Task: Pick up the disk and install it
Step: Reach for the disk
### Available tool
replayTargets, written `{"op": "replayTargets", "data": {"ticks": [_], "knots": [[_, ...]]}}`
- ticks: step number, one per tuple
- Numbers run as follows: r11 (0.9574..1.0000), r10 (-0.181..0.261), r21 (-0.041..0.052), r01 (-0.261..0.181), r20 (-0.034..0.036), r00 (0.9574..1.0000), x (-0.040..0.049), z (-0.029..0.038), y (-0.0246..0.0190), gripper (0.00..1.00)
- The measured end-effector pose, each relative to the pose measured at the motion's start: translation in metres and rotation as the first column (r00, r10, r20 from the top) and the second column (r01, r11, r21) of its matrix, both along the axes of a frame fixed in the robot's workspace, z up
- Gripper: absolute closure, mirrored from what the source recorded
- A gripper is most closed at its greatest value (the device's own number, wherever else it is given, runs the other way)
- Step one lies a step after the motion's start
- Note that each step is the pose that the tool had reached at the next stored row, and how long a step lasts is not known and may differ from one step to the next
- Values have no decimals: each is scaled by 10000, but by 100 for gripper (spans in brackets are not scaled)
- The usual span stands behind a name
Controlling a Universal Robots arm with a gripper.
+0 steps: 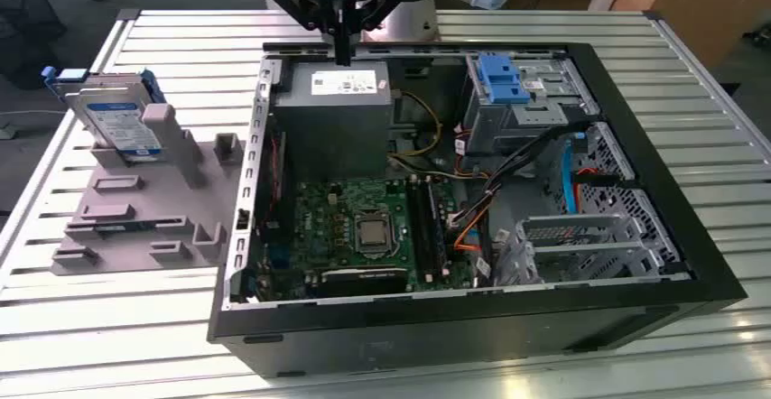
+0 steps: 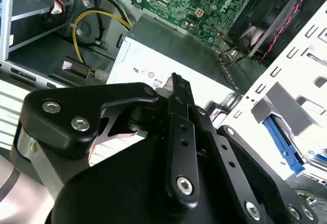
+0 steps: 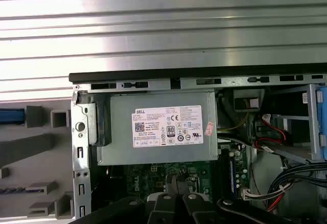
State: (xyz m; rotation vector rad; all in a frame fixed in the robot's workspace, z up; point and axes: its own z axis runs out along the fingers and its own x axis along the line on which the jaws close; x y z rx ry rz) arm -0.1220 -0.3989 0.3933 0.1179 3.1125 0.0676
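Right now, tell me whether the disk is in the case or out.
Out. The disk stands propped on the grey holder outside the open computer case, at the exterior view's left; the gripper is over the case.

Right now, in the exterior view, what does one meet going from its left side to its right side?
the disk → grey power supply box → blue latch bracket → metal drive cage

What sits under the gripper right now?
The grey metal box with a white sticker, inside the computer case. The gripper hangs over it. Whatever lies beneath the box is covered.
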Motion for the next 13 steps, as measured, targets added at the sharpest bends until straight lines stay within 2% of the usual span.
{"op": "replayTargets", "data": {"ticks": [13], "knots": [[10000, -1, 0, 1, 0, 10000, -30, 0, 0, 89]]}}
